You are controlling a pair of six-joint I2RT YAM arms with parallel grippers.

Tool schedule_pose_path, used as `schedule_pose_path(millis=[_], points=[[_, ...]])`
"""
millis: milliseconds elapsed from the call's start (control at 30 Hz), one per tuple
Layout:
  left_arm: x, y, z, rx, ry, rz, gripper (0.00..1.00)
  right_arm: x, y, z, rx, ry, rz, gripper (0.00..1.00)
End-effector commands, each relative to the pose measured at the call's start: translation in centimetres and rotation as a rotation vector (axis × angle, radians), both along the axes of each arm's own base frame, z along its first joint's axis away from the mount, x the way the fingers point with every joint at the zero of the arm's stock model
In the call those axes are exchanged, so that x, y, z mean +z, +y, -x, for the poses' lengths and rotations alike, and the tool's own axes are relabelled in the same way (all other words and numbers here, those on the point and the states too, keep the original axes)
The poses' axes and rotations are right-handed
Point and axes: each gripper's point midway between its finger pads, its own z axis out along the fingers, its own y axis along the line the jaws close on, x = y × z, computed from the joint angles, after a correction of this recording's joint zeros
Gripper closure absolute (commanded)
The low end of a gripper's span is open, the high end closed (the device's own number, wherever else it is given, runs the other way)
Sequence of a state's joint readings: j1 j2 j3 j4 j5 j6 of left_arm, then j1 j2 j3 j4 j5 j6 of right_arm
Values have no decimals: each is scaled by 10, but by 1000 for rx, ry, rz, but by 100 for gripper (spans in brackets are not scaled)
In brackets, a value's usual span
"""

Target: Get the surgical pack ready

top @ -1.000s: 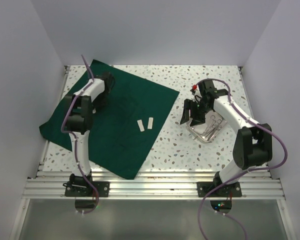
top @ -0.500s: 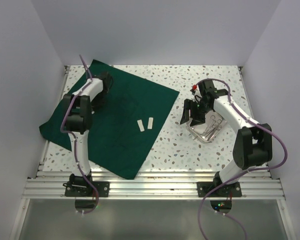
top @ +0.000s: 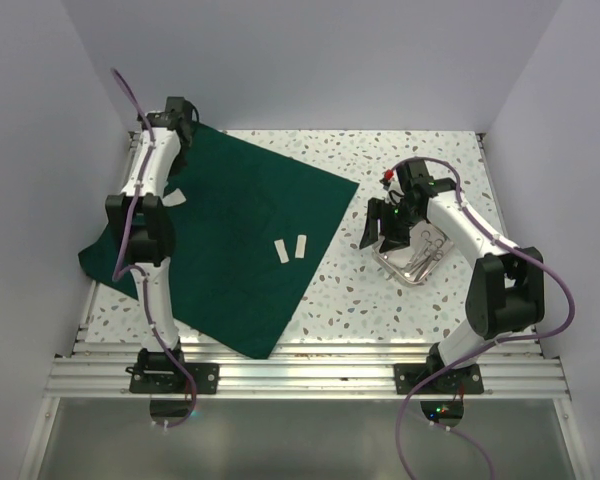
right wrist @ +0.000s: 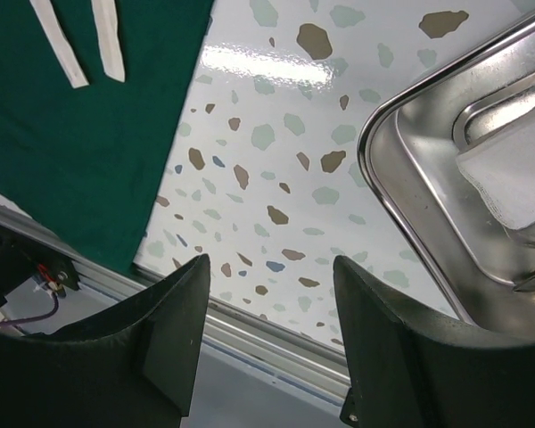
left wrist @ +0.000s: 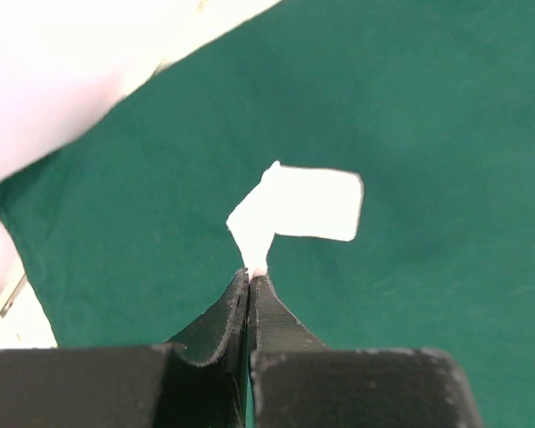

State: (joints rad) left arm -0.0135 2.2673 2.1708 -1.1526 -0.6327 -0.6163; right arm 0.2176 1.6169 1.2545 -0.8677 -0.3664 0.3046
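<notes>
While the dark green cloth (top: 240,240) lies flat on the table's (top: 380,320) left half, a diamond with one corner pointing far-left, the left gripper (left wrist: 250,278) pinches a bent white strip (left wrist: 303,207) by one end above it. Two more strips (top: 282,251) lie side by side near the cloth's right edge, long axes near-to-far; the right gripper (right wrist: 269,267) hangs wide open at the steel tray's (right wrist: 401,178) left edge.
</notes>
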Motion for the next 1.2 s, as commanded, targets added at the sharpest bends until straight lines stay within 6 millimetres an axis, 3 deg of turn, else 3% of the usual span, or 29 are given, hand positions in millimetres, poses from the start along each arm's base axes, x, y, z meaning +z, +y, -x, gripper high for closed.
schedule_pose_path(millis=[0, 200, 767, 800, 1167], points=[[4, 5, -1, 6, 23, -21, 100, 6, 8, -6, 28, -20, -32, 39], [-10, 0, -10, 2, 15, 23, 100, 3, 6, -4, 31, -16, -22, 39], [-31, 3, 3, 77, 51, 23, 100, 0, 7, -6, 31, -9, -25, 39], [-35, 14, 5, 105, 53, 32, 100, -1, 7, -6, 33, -8, -24, 39], [-56, 15, 2, 153, 51, 79, 100, -2, 6, -5, 34, -6, -19, 39]])
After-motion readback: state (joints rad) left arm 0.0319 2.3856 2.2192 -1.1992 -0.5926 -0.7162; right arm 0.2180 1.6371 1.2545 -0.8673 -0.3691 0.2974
